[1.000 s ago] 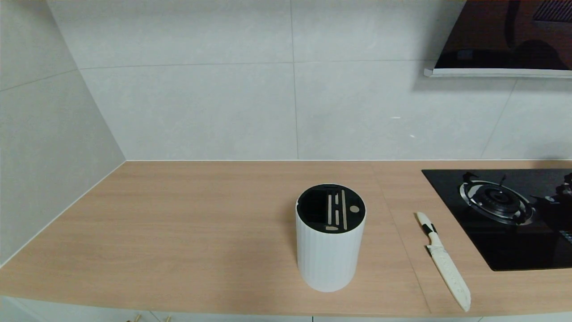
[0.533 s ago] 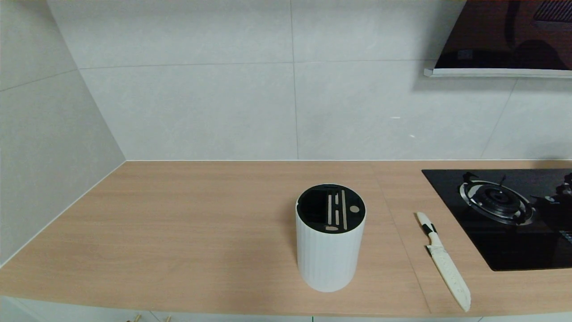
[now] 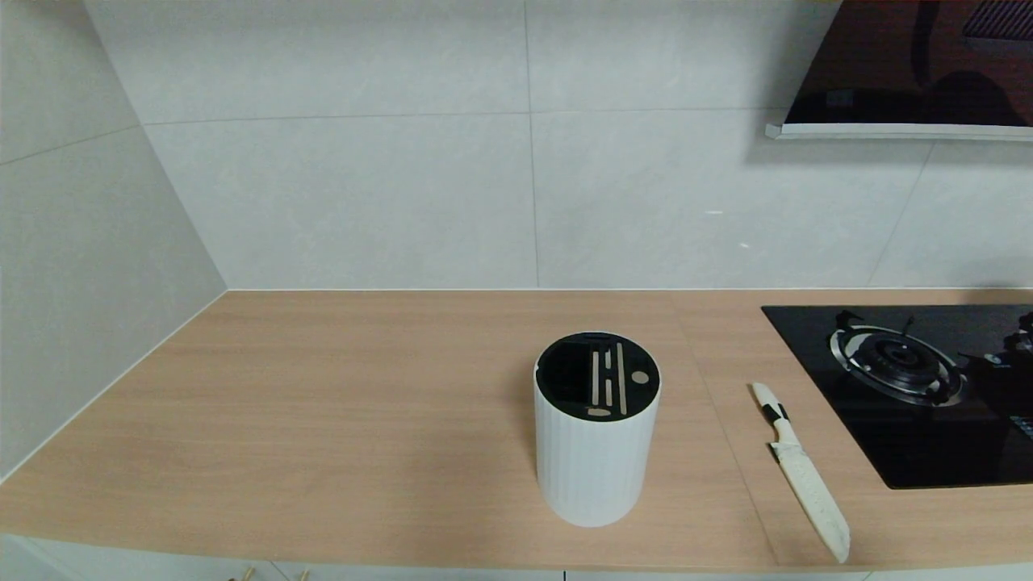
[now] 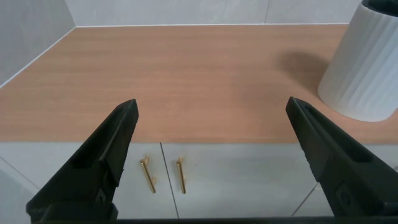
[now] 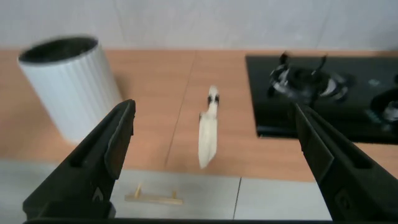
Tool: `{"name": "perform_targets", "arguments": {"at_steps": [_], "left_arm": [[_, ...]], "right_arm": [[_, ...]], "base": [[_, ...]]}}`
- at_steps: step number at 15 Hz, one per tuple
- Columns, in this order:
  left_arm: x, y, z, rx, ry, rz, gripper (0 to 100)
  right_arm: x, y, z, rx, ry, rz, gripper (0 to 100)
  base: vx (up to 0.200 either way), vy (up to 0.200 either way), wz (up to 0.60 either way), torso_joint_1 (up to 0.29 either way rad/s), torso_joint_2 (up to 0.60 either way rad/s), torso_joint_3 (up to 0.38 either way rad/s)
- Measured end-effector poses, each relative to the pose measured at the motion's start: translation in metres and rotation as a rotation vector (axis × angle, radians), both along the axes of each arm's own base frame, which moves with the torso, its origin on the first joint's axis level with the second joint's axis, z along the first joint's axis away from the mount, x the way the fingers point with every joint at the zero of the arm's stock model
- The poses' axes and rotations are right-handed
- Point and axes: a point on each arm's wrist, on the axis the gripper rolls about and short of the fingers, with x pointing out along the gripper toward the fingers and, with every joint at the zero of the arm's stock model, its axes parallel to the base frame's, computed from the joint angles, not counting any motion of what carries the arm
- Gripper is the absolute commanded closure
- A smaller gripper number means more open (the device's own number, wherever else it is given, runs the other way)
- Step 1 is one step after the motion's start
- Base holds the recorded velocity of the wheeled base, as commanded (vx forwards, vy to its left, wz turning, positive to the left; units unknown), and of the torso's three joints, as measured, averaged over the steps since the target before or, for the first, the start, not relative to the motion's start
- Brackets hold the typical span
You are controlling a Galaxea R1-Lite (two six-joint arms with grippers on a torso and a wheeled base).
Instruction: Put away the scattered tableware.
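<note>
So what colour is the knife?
The knife is cream-white with a black handle band; clearest in head view.

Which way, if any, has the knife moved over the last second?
No. The knife lies where it did, on the counter between the white holder and the cooktop.

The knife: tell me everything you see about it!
The knife is cream-white all over, with a black band on its handle and a speckled blade. It lies flat on the wooden countertop, between the white ribbed holder and the black stove. Its handle points toward the wall, its tip toward the front edge. Only the countertop touches it.
</note>
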Motion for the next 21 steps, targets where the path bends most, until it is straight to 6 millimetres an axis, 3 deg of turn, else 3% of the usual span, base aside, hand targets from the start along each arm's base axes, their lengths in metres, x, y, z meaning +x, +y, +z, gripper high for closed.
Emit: {"name": "perform_targets", "arguments": {"at_steps": [5,8,11,16,21], "left_arm": [[0.0,0.0,0.0,0.0,0.0,0.0,0],[0.0,0.0,0.0,0.001,0.0,0.0,0],[0.0,0.0,0.0,0.001,0.0,0.0,0],[0.0,0.0,0.0,0.001,0.0,0.0,0],[0.0,0.0,0.0,0.001,0.0,0.0,0]], "right_arm": [[0.035,0.003,0.023,-0.037,0.206,0.08,0],[0.076,0.009,0.039,-0.048,0.316,0.112,0],[0.123,0.017,0.041,-0.055,0.373,0.122,0],[0.197,0.028,0.019,-0.069,0.441,0.098,0],[0.249,0.035,-0.023,-0.094,0.551,0.061,0]], "base": [[0.0,0.0,0.0,0.0,0.0,0.0],[0.0,0.0,0.0,0.0,0.0,0.0],[0.0,0.0,0.0,0.0,0.0,0.0],[0.0,0.0,0.0,0.0,0.0,0.0],[0.0,0.0,0.0,0.0,0.0,0.0]]}}
